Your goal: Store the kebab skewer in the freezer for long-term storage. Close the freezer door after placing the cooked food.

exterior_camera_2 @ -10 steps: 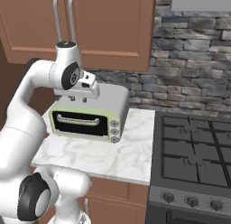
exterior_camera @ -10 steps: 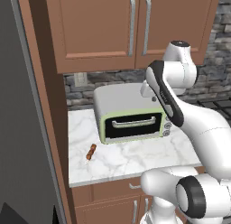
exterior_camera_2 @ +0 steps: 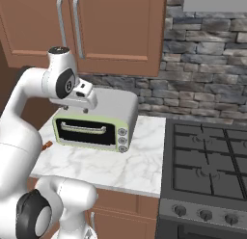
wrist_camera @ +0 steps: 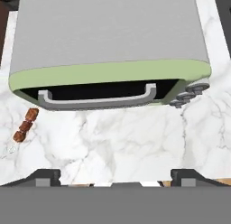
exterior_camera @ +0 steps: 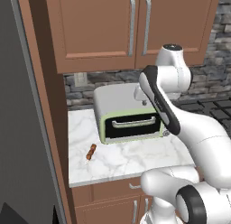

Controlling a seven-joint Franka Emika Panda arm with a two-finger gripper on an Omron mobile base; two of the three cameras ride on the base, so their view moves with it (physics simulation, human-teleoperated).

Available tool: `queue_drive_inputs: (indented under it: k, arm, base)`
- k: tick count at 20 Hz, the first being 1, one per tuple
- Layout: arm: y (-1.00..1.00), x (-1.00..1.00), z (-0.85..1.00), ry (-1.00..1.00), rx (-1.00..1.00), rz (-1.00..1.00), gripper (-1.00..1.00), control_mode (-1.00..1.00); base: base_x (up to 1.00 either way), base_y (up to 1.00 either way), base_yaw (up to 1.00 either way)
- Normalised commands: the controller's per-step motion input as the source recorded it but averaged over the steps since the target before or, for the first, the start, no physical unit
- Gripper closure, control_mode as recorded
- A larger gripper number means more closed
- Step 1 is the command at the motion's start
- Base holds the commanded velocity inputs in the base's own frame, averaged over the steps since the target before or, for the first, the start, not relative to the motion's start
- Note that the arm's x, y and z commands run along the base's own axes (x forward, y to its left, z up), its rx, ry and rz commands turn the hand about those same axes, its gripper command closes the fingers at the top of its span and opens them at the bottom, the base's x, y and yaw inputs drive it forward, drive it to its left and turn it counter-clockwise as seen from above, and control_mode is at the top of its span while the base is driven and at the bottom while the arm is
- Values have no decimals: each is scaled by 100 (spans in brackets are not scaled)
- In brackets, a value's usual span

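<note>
The kebab skewer (exterior_camera: 91,151) lies on the white marble counter (exterior_camera: 131,160), left of the toaster oven and apart from it; its reddish-brown chunks sit at the left edge of the hand view (wrist_camera: 25,125), and a small orange end peeks past my arm (exterior_camera_2: 47,145). My gripper (wrist_camera: 115,177) hangs open and empty above the counter's front, just before the toaster oven, its fingertips (wrist_camera: 45,175) spread wide. The hand (exterior_camera_2: 83,96) hovers in front of the oven. The freezer (exterior_camera: 22,119) is a flat grey panel at the far left; its handles are out of view.
A pale green toaster oven (exterior_camera: 128,119) with a dark glass door stands mid-counter. Brown wooden cabinets (exterior_camera: 113,29) hang above, and a tall brown panel (exterior_camera: 49,128) separates the counter from the freezer. A black gas stove (exterior_camera_2: 212,156) lies to the right, before a stone backsplash.
My arm has swung slightly left and the hand has dipped a little in front of the toaster oven. The skewer has not moved.
</note>
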Motion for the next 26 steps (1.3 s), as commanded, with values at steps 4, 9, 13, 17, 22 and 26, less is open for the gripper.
queue_drive_inputs:
  k: [4,9,13,17,22,26]
  arm:
    - [41,0,-1,0,0,-23,-100,-100]
    - [51,0,0,0,0,-22,-100,-100]
    - [66,-1,-6,0,7,-16,-100,-100]
    - [43,-1,-4,6,17,-13,-100,-100]
    - [27,-10,-20,3,10,-7,-100,-100]
    - [36,-6,-42,1,1,0,-100,-100]
  base:
    - [0,0,0]
    - [0,0,0]
    - [0,0,0]
    - [0,0,0]
    - [0,0,0]
    - [0,0,0]
